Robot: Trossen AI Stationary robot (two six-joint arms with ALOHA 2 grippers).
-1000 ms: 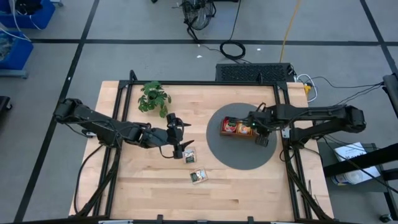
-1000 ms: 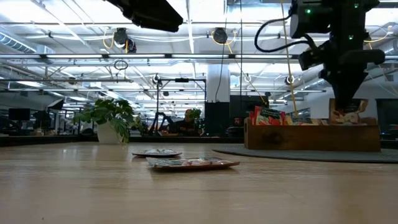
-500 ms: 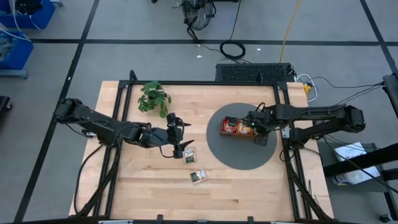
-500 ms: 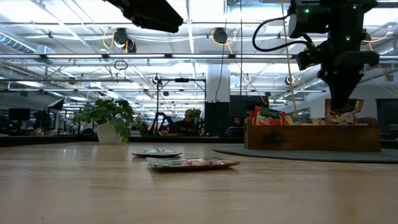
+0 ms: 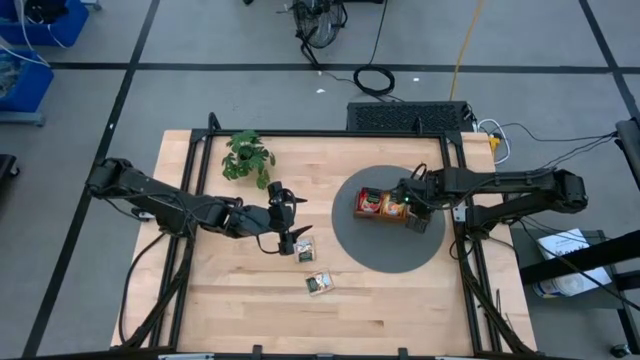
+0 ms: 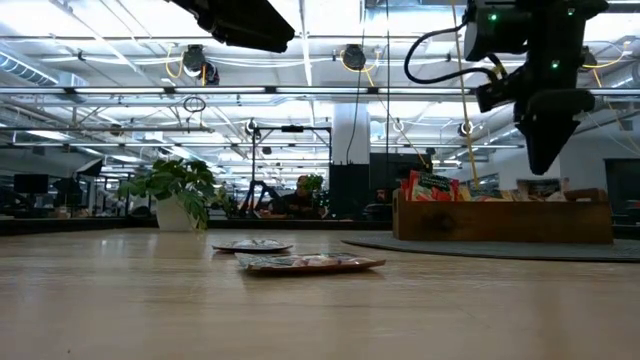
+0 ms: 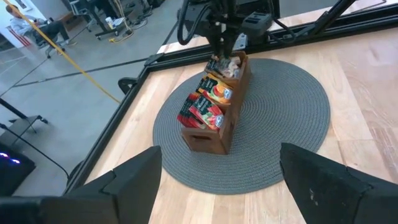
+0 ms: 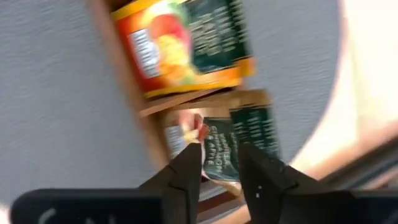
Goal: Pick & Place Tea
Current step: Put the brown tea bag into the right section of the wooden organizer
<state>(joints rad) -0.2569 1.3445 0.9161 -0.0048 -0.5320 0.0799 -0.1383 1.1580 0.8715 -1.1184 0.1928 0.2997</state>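
The left hand [image 5: 288, 226], fingers apart and empty, hovers just beside the two tea sachets [image 5: 312, 267] lying flat on the worktop [image 5: 230, 300], nearer them than the right hand [image 5: 412, 207], slightly parted above the tray [image 5: 388, 209].

Wooden tray [image 7: 214, 127], woven grey mat [image 7: 292, 124], pale wood table [image 5: 250, 300].

Right wrist view is blurred — sachets [image 8: 239, 146] below the right claw [image 8: 221, 165] (print unreadable).
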